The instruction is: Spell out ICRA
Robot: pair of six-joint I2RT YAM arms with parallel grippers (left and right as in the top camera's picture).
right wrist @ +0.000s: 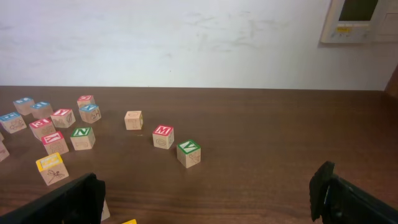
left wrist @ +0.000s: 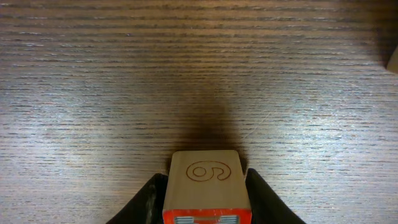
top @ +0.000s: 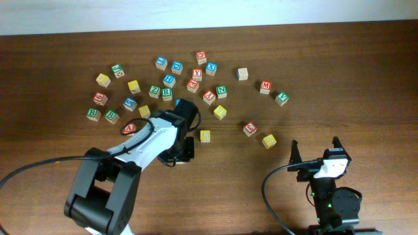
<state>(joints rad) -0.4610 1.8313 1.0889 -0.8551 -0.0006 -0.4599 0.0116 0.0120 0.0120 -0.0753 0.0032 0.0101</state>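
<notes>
My left gripper (left wrist: 206,198) is shut on a small wooden cube (left wrist: 205,177) with a red-edged face toward the camera and an engraved curl on its upper side; its letter is cut off by the frame edge. The cube sits low over the wood table. In the overhead view the left gripper (top: 181,151) covers this cube. A yellow cube (top: 205,136) lies just right of it. A green cube that looks like the R (top: 155,91) sits in the cluster behind. My right gripper (top: 315,153) is open and empty (right wrist: 205,202) at the front right.
Several letter cubes are scattered across the far half of the table (top: 313,65). A red cube (top: 250,128) and a yellow cube (top: 269,140) lie between the arms. A red M cube (right wrist: 163,136) and a green cube (right wrist: 189,153) stand ahead of the right gripper.
</notes>
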